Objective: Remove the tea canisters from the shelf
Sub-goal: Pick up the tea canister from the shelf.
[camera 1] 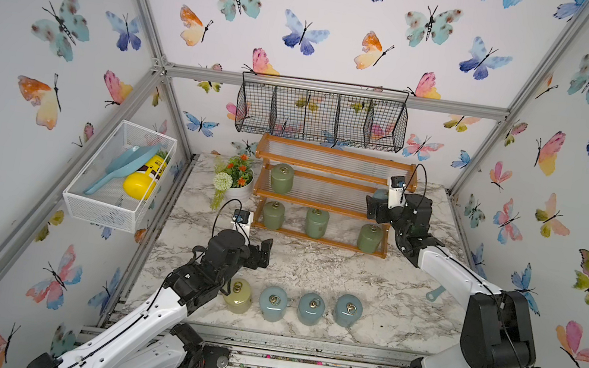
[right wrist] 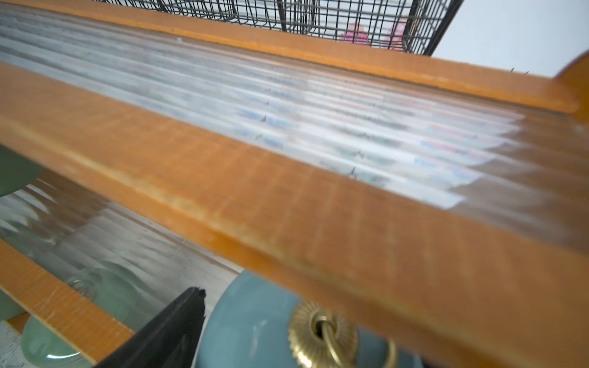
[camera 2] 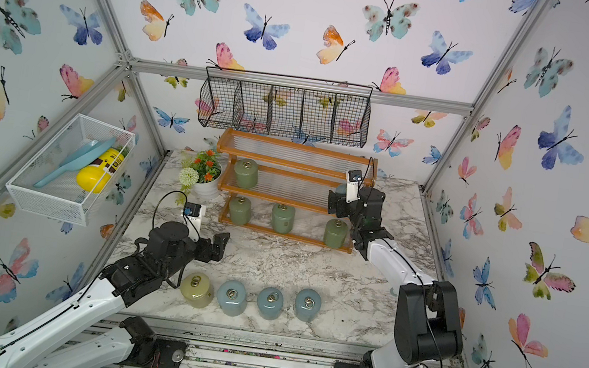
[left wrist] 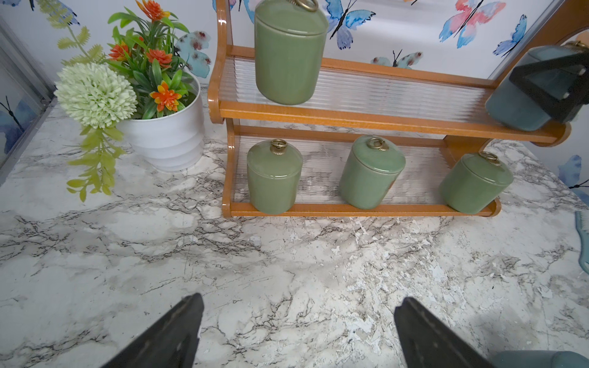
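The right gripper [camera 1: 374, 208] is at one end of the shelf's [camera 1: 339, 243] middle tier, its jaws on either side of a pale blue canister [right wrist: 255, 318] — whether they press on it I cannot tell. At the tier's far end from that gripper stands one sage green canister [camera 1: 281, 178]. Three sage green canisters [camera 1: 316, 223] stand on the tier below. The left gripper [left wrist: 301, 315] hovers over the marble tabletop [camera 1: 312, 269], jaws wide apart. Behind it, toward the arm bases, a cream-yellow canister [camera 1: 238, 296] and three pale blue canisters [camera 1: 310, 308] stand in a row.
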Controlling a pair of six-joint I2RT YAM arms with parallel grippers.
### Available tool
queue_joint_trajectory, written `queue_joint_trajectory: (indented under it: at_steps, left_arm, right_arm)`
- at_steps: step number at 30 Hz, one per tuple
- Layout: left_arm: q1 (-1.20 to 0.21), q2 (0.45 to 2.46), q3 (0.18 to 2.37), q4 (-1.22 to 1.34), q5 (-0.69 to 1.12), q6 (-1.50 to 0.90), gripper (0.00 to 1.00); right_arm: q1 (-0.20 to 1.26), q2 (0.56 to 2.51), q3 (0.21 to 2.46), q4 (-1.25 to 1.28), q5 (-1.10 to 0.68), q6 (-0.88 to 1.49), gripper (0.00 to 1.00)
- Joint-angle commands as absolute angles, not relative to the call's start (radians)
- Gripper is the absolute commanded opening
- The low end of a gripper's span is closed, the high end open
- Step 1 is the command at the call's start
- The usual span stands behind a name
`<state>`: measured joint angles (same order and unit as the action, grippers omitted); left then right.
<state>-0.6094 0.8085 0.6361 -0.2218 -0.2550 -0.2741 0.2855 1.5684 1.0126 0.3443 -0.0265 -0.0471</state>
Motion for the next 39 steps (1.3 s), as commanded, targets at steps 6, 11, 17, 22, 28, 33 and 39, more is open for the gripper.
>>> queue_joint_trajectory:
  at_steps: [6,11,17,22,28,33,39]
  left_arm:
    - [-0.603,0.783,0.619,-0.227,-0.275,-0.270,0.98]
    - [-0.601,0.769,0.611,-0.227,-0.279,-0.271,0.98]
    - [-0.600,0.768,0.607,-0.214,-0.278,-0.271,0.98]
    - [-0.599,0.775,0.607,-0.211,-0.265,-0.272,0.98]
    - [-0.597,0.767,0.599,-0.208,-0.267,-0.273,0.99]
    - [-0.597,0.758,0.589,-0.204,-0.267,-0.274,0.98]
    - [-0.595,0.745,0.577,-0.199,-0.259,-0.271,0.98]
  right_arm:
    - [0.277,1.587,1.066,0.338,-0.059,-0.062,0.84]
    - [0.277,1.570,1.076,0.314,-0.074,-0.066,0.82]
    - [0.277,1.529,1.059,0.292,-0.076,-0.080,0.81]
    - [0.277,1.501,1.049,0.268,-0.089,-0.083,0.79]
    - [0.278,1.465,1.050,0.231,-0.117,-0.079,0.76]
    - [0.278,1.411,1.042,0.171,-0.160,-0.067,0.75]
    - [0.278,1.301,0.965,0.124,-0.190,-0.024,0.75]
